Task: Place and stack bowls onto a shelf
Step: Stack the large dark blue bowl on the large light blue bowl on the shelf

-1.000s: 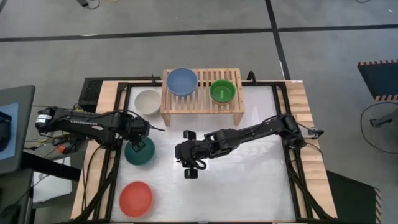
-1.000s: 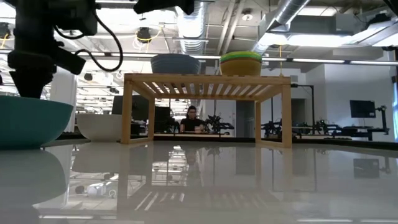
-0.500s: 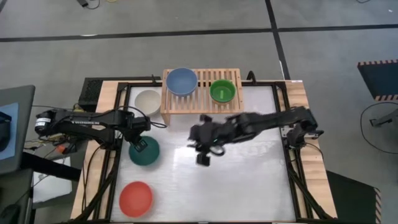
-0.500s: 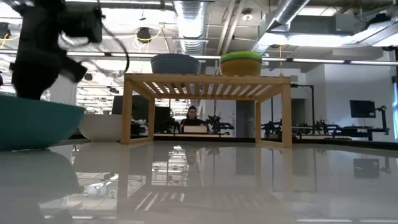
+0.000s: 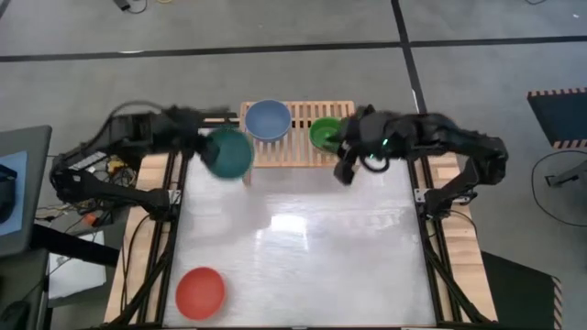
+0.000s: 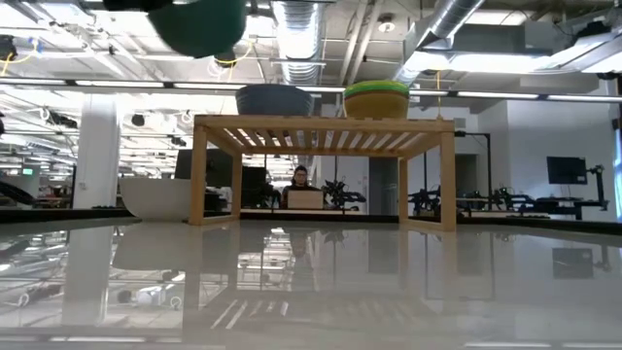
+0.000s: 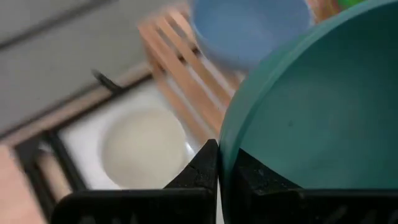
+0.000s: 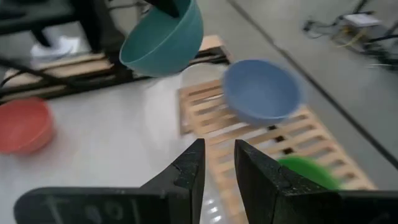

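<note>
My left gripper (image 5: 209, 147) is shut on a teal bowl (image 5: 231, 153), which hangs high in the air beside the left end of the light-wood shelf (image 5: 298, 147). On the shelf top stand a dull-blue bowl (image 5: 268, 119) and a green bowl (image 5: 326, 134). A white bowl (image 6: 160, 197) rests on the table left of the shelf, below the teal bowl (image 6: 199, 24). A red bowl (image 5: 200, 291) sits at the near left. My right gripper (image 5: 345, 172) hovers by the shelf's right front, open by a narrow gap, with nothing between its fingers. My left gripper has the teal bowl's rim (image 7: 219, 152) between its two fingers, one finger (image 7: 252, 177) inside the bowl and one (image 7: 199, 171) outside. The fingers come down from above. The bowl hangs tilted below them (image 8: 165, 40), lifted clear of table and shelf.
The table's middle and near right show bare white surface (image 5: 312, 257). Black frame rails (image 5: 431, 238) run along the table's sides. The shelf's legs (image 6: 199, 175) stand on the table at the far edge; the room beyond shows a person far off.
My left gripper has lifted the teal bowl off the table and carried it up and toward the far edge, to the shelf's left end, above the white bowl. My right gripper has swung from the table's middle toward the far right, up to the shelf near the green bowl.
</note>
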### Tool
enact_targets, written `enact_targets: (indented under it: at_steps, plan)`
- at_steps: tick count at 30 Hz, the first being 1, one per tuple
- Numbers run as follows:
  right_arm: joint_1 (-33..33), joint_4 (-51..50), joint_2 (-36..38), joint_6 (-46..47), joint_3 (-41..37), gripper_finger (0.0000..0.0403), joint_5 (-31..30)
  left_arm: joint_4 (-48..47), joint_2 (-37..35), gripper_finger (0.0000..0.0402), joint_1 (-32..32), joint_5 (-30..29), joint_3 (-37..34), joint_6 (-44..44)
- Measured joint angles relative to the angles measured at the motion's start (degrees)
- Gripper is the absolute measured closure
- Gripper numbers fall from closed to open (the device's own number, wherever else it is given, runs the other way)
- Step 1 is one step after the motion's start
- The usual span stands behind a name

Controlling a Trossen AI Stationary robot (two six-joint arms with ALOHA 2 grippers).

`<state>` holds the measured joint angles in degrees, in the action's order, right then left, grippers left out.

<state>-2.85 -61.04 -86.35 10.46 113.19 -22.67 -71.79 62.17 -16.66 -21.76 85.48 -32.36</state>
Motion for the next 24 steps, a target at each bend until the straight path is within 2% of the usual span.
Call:
enact_targets:
  at_steps: [3, 6, 11, 15, 17, 20, 24]
  plan:
    - [1.91, -0.63, 1.37, 0.02, 0.00, 0.0291, -0.08, 0.80, 6.02, 0.0401, -6.20, -0.87, 7.38, 3.07]
    - [2.38, -2.07, 1.47, 0.04, 0.00, 0.0292, -0.02, 2.46, 13.42, 0.0402, -11.17, 2.33, 13.30, 7.08]
    - [2.34, -7.71, 1.58, 0.85, -0.02, 0.0292, -0.02, 2.97, 25.21, 0.0402, -15.62, 6.11, 23.82, 12.28]
    - [1.57, -11.94, 1.54, 2.37, -0.04, 0.0292, -1.76, 1.18, 31.93, 0.0401, -18.05, 7.47, 31.36, 14.78]
    - [1.00, -13.60, 1.55, 3.50, -0.04, 0.0292, -3.35, 0.18, 34.54, 0.0402, -19.37, 8.33, 34.22, 15.57]
    - [0.19, -15.96, 1.98, 5.02, -0.04, 0.0292, -4.59, -1.78, 37.97, 0.0395, -21.49, 13.04, 36.89, 16.33]
    - [-0.84, -16.68, 2.93, 5.94, -0.04, 0.0292, -6.57, -4.23, 40.68, 0.0354, -23.48, 18.02, 37.10, 16.50]
